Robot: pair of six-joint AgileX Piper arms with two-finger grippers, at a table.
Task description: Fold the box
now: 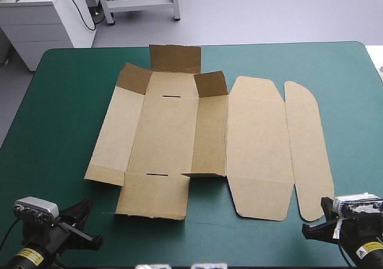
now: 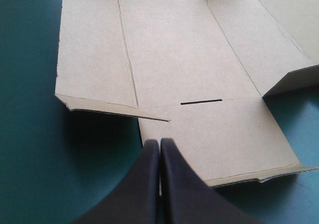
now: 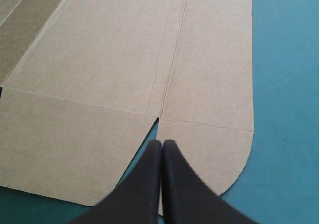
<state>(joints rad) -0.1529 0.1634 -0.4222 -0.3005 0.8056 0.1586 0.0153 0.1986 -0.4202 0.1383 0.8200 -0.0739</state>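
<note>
A: Where is the box [image 1: 179, 131]?
B: It is in the middle of the table, on the teal-green cover [image 1: 60, 113]. It is opened out almost flat, a sheet of brown board.
A: Is all of it flat?
B: Not quite. At the far end the end flap [image 1: 175, 58] stands up. The left corner flap [image 1: 133, 78] and the right corner flap [image 1: 210, 82] beside it are tilted up too. The side panel [image 1: 209, 134] just right of the base is lifted a little.
A: And the rest?
B: The wide lid panel [image 1: 257, 143] and the narrow rounded strip [image 1: 308, 149] lie flat on the right. The base has a far slot [image 1: 171, 95] and a near slot [image 1: 157, 174]. The near flap [image 1: 154, 196] lies flat.
A: Where are the arms?
B: Both are at the near edge. The left gripper [image 2: 160, 142] is at the near left, its black fingers pressed together into one point and holding nothing. It is aimed at the near flap. The right gripper [image 3: 162, 142] is at the near right, its fingers likewise together and empty. It points at the strip's rounded near corner.
A: Are they touching the board?
B: From above, the left one is apart from it. The right one is just beside the strip's near end, and it is not touching it.
</note>
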